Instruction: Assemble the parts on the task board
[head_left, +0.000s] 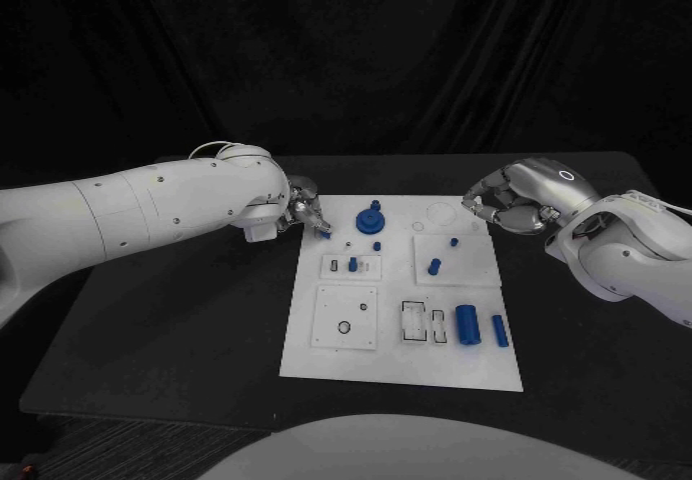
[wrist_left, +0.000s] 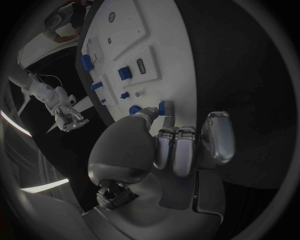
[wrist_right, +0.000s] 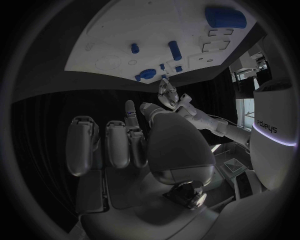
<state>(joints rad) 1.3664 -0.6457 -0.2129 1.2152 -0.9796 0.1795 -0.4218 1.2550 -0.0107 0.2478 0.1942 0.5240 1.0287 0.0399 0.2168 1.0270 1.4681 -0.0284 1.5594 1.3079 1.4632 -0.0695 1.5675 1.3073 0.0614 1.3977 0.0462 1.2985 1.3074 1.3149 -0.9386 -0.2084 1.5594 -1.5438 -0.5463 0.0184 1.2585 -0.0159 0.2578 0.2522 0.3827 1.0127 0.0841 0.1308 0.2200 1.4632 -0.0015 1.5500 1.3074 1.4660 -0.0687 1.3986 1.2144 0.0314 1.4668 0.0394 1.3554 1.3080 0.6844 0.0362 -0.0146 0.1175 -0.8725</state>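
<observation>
Now, line by line:
Step in hand: judging by the layout, working early in the assembly, with several loose parts lying unseated on the task board (head_left: 397, 365).
Left hand (head_left: 303, 213): hovering at the board's far left corner, fingertips reaching toward a small blue part (wrist_left: 162, 107) at the edge; fingers curling in the left wrist view, yet contact with that piece being too fine to tell, so a grip cannot be confirmed.
Right hand (head_left: 508, 205): hanging just off the board's far right corner, fingers curling inward in the right wrist view, seemingly holding nothing.
Round blue part (head_left: 371, 217): lying flat near the far edge, just beside the left hand's fingertips.
Small blue pegs (head_left: 434, 266): standing in the middle-right plate, apart from both hands.
Large blue cylinder (head_left: 467, 323): lying flat near the right side, with a thinner blue rod (head_left: 500, 330) just beside it.
Empty slots (head_left: 345, 327): waiting open in the near-left plate.
Next move, as a guess: settling the left fingertips squarely around the small part at the corner, pinching firmly, then lifting straight before carrying toward a matching socket.
Demand: keeping the part upright and avoiding knocking the round blue part nearby.
</observation>
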